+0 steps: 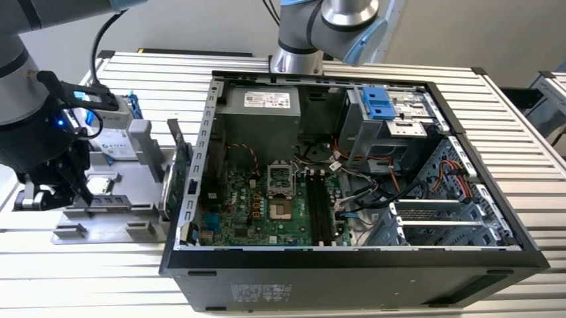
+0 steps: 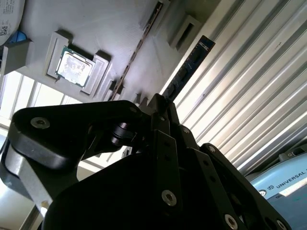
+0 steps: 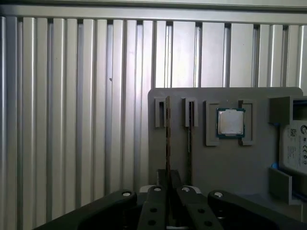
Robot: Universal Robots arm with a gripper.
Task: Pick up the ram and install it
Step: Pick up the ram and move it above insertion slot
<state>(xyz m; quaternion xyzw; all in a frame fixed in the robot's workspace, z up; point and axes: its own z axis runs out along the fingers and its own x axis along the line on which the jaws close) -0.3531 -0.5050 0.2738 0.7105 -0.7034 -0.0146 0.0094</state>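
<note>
Ribbed aluminium slats make up the bench (image 3: pixel 72 124), which carries a grey parts tray (image 3: pixel 230 167) and an open computer case (image 1: pixel 354 271). The ram (image 3: pixel 167 139) is held on edge in the tool, lifted out of the tray slot nearest the tray's outer rim, parallel to the slats. Its dark flank shows in the second wrist view. The tool (image 3: pixel 169 184) sits in line with the ram. The near end of the stick is hidden behind the tool, which is closed and gripping the stick. Just beside the ram, in the next slot, stands a second thin board (image 3: pixel 190 139). Beyond that lie a processor (image 3: pixel 230 122) and a hard drive (image 3: pixel 293 148). In the exterior view the tray lies to the exterior view's left of the case, with a large green expansion card (image 1: pixel 179 165) upright between them. The memory slots (image 1: pixel 320 205) run along the motherboard (image 1: pixel 248 205). Probable faults:
- A grip taken toward one end would let the stick tilt and bind in its holders (image 3: pixel 158 112).
- A sideways offset could catch the neighbouring board.
- Any transfer to the case would pass near the upright card and the case wall, so a low path risks a strike.
- Loose cables (image 1: pixel 358 192) beside the slots could be trapped under the stick.
</note>
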